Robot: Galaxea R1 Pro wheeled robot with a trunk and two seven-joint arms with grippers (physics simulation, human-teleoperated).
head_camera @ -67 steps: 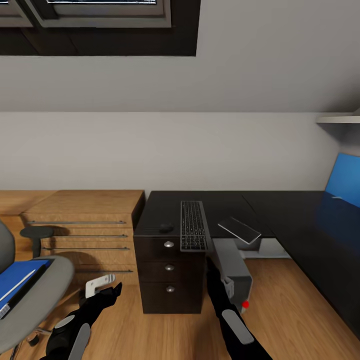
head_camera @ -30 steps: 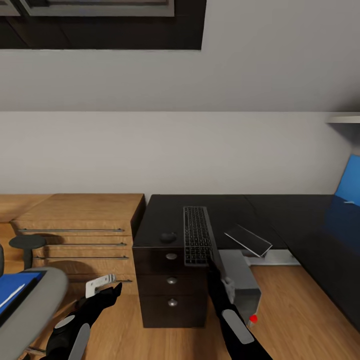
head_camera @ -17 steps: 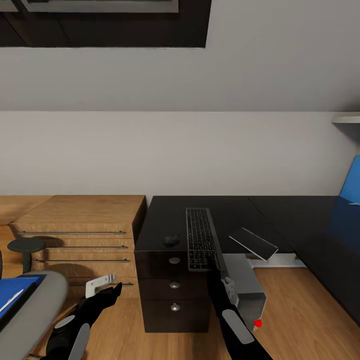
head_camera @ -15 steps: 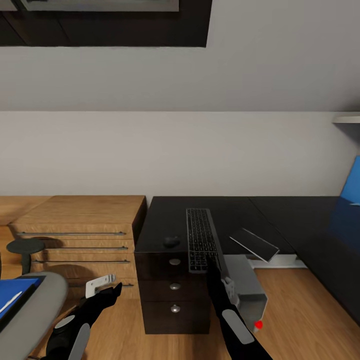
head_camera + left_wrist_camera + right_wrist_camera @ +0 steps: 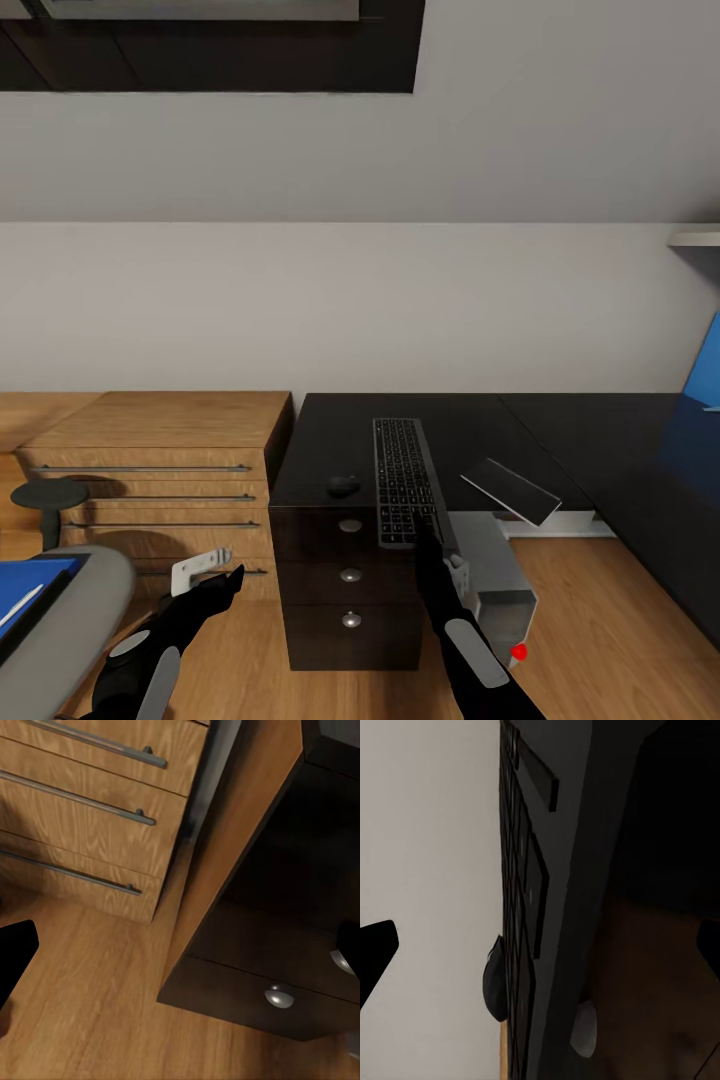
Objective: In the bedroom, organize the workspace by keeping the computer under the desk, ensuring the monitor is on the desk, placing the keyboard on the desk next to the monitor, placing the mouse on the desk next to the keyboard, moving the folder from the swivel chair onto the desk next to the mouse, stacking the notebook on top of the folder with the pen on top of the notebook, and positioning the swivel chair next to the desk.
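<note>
We face a grey wall (image 5: 330,300) with the black desk (image 5: 470,420) running along it and turning the corner at right. Left of the desk stands a low wooden cabinet (image 5: 160,440) with long bar handles, well apart from both arms. At the far left the chair (image 5: 60,600) shows its grey seat edge and one black armrest, and on the seat lies the blue folder (image 5: 25,585), just beside our left arm but not touched by it.

Under the desk, right of the drawer unit (image 5: 345,570), sits the computer (image 5: 495,570), tilted, with a red dot at its lower front corner. Our right arm rises between the drawers and the computer.

On the desk top the keyboard (image 5: 402,480) lies lengthwise, its near end overhanging the front edge. Our right gripper (image 5: 432,530) is at that near end; in the right wrist view the keyboard (image 5: 521,907) sits close between the two dark fingertips, which stand wide apart. The notebook (image 5: 510,491) juts tilted over the desk edge, right of the keyboard. The mouse (image 5: 343,486) rests just left of the keyboard.

Our left gripper (image 5: 225,580) hangs low over the floor before the cabinet, holding nothing, fingers spread.
</note>
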